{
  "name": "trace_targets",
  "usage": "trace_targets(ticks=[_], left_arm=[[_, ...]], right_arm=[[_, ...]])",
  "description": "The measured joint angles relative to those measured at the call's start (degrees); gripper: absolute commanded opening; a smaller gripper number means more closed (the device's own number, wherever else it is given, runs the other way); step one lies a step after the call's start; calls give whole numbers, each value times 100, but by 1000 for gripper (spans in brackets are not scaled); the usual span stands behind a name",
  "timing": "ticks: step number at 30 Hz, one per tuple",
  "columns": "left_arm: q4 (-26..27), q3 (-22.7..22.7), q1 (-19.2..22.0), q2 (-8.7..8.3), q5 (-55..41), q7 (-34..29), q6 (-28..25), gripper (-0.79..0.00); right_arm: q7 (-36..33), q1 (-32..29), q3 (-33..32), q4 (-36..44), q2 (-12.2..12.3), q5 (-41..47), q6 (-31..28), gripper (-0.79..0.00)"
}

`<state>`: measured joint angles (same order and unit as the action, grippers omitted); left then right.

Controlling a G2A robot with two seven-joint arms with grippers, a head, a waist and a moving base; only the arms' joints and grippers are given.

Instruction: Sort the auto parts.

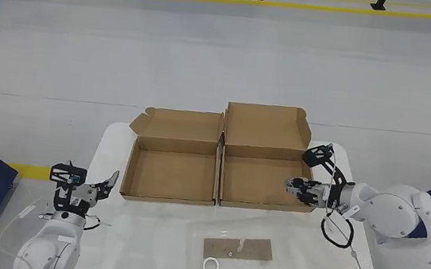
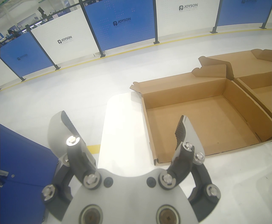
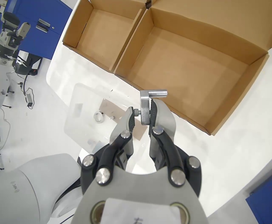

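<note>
Right claw [image 3: 142, 114] was clamped on the steel bracket [image 3: 145, 106], plate pinched between the pads and its pin poking out past the tips. The nearer cardboard box [image 3: 191, 63] sat just ahead of the claw, its front wall roughly below the part. I'd say clear that wall first, then get low over the floor before letting go so it doesn't bounce. Left claw [image 2: 123, 122] hung spread wide and empty, with the other cardboard box [image 2: 201, 118] just ahead of it.

Top view looks down on the table [image 1: 149, 223]; both wrist views sit low, sharing the cardboard boxes [image 1: 171, 173].
</note>
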<state>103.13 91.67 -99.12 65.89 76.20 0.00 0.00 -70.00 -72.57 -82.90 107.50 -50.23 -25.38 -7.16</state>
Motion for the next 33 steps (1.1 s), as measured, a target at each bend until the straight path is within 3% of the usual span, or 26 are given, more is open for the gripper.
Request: trace_targets(ticks=[6, 13, 21, 33], left_arm=[[0, 0, 0, 0, 0, 0, 0, 0], [0, 0, 0, 0, 0, 0, 0, 0], [0, 0, 0, 0, 0, 0, 0, 0], [0, 0, 0, 0, 0, 0, 0, 0]], right_arm=[[135, -64, 79, -4, -2, -209, 118, -785], [725, 373, 1216, -752, -177, -1702, 1241, -785], [1402, 1434, 2443, -2273, -561, -1868, 1801, -785], [1877, 1882, 2928, -3052, -815, -2233, 1982, -785]])
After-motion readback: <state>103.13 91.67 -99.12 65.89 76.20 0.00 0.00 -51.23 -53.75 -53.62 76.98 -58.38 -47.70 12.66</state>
